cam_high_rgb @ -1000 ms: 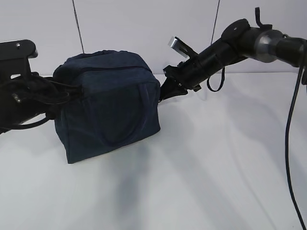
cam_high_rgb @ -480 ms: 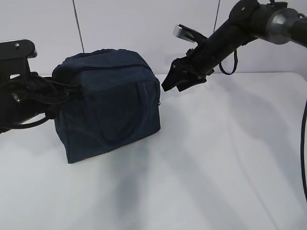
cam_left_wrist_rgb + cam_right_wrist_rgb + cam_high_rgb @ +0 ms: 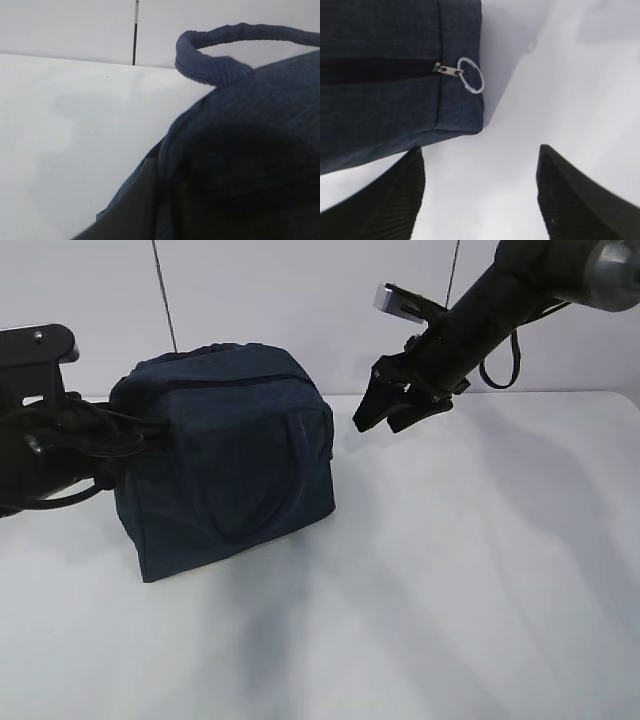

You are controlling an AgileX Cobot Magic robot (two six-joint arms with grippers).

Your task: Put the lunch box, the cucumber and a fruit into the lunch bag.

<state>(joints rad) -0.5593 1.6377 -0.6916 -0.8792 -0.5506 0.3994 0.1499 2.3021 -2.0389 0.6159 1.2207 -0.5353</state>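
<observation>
The dark navy lunch bag (image 3: 230, 460) stands on the left of the table with its top zipper (image 3: 380, 67) drawn shut. The silver ring pull (image 3: 471, 75) hangs free at the zipper's end. My right gripper (image 3: 380, 420) hovers open to the right of the bag, a little above table level, with nothing between its fingers (image 3: 480, 149). My left gripper (image 3: 150, 425) is shut on the fabric at the bag's left end. One of its fingers (image 3: 137, 205) presses against the cloth below a loop handle (image 3: 225, 37). The lunch box, the cucumber and the fruit are out of view.
The white table (image 3: 450, 560) stretches to the right and in front of the bag, ending at a pale wall behind. The left arm's body and cables (image 3: 50, 440) crowd the far left edge.
My right gripper has opened, let go at the bag's right end, and risen up and to the right, away from the bag. The bag and left arm have stayed put.
</observation>
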